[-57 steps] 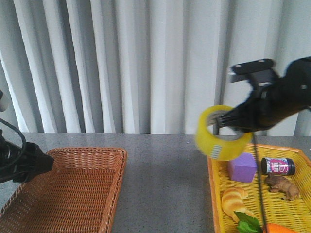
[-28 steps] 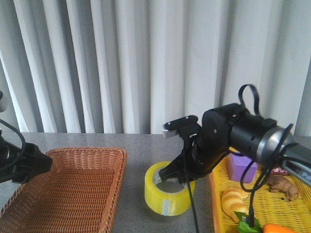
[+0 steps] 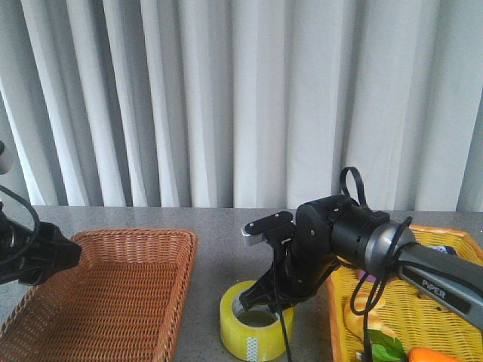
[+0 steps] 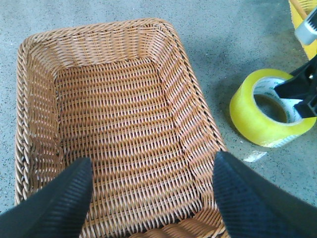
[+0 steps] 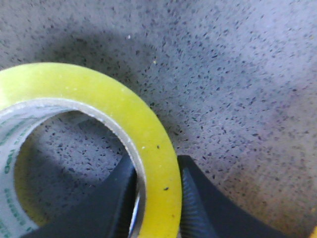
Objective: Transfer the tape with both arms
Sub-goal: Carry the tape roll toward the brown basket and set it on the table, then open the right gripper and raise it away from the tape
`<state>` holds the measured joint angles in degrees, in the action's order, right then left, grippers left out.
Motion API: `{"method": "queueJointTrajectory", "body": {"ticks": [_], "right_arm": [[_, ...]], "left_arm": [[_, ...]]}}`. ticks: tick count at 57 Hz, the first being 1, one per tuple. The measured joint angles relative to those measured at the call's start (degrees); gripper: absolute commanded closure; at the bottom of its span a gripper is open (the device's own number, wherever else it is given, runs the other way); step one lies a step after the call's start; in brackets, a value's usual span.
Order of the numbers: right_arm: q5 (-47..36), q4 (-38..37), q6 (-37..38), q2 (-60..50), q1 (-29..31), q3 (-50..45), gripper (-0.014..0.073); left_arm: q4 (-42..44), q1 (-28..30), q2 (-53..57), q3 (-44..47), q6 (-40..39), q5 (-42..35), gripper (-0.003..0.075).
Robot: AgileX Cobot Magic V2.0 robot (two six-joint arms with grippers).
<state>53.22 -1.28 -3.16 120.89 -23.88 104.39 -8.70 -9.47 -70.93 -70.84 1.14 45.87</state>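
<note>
**Ana:** Yellow, translucent, wide: the roll of packing tape (image 3: 255,329) sits flat on the grey speckled stone tabletop (image 3: 226,249), hole up, white printed core showing!

**Ben:** And the right gripper (image 3: 260,296) is clamped on its wall, one black finger (image 5: 106,198) inside the core, the other outside, squeezing the yellow band between them.

**Ana:** Where is that roll on the table?

**Ben:** From the brown woven wicker basket (image 3: 106,294), it's at about three o'clock, just beside the rim but apart from it. The yellow plastic-weave tray (image 3: 423,317) lies at three o'clock of the roll.

**Ana:** What about the left gripper (image 4: 148,198)?

**Ben:** Hanging over the wicker basket, its two black fingers (image 4: 59,198) spread wide apart, nothing between them but basket floor.

**Ana:** Right arm (image 3: 355,237) stretches low across from the tray side.
</note>
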Motion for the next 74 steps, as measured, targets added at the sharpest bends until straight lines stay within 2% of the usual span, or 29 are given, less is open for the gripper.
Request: {"method": "queueJointTrajectory", "body": {"ticks": [8,15,27,36,45,54,61,69,74], "right_arm": [[-0.5,0.3,0.0,0.4,0.0,0.1,0.0174],[-0.4,0.5,0.4,0.4,0.0,1.4,0.0092],[1.5,0.3,1.3,-0.3,0.0,7.5,0.0083],[2.1,-3.1,4.8,-3.7,0.0,12.4,0.0091],[2.3,-10.7,7.9,-9.7,0.5,15.0,0.0152],[4.0,-14.9,10.0,-15.9,4.7,15.4,0.0274],[6.2,-14.0,10.0,-19.7,9.5,15.4,0.042],[8.3,-9.2,8.6,-23.4,16.1,15.4,0.061],[9.3,-5.0,6.9,-24.7,19.2,15.4,0.0602]], "left_arm": [[0.0,0.0,0.0,0.0,0.0,0.0,0.0216],[0.0,0.0,0.0,0.0,0.0,0.0,0.0216],[0.0,0.0,0.0,0.0,0.0,0.0,0.0216],[0.0,0.0,0.0,0.0,0.0,0.0,0.0216],[0.0,0.0,0.0,0.0,0.0,-0.1,0.0216],[0.0,0.0,0.0,0.0,0.0,-0.1,0.0216],[0.0,-0.2,0.0,0.0,0.0,-0.1,0.0216],[0.2,-1.7,0.0,0.0,1.2,-0.2,0.0216],[0.2,-3.4,0.0,0.0,1.5,-0.8,0.0216]]}}
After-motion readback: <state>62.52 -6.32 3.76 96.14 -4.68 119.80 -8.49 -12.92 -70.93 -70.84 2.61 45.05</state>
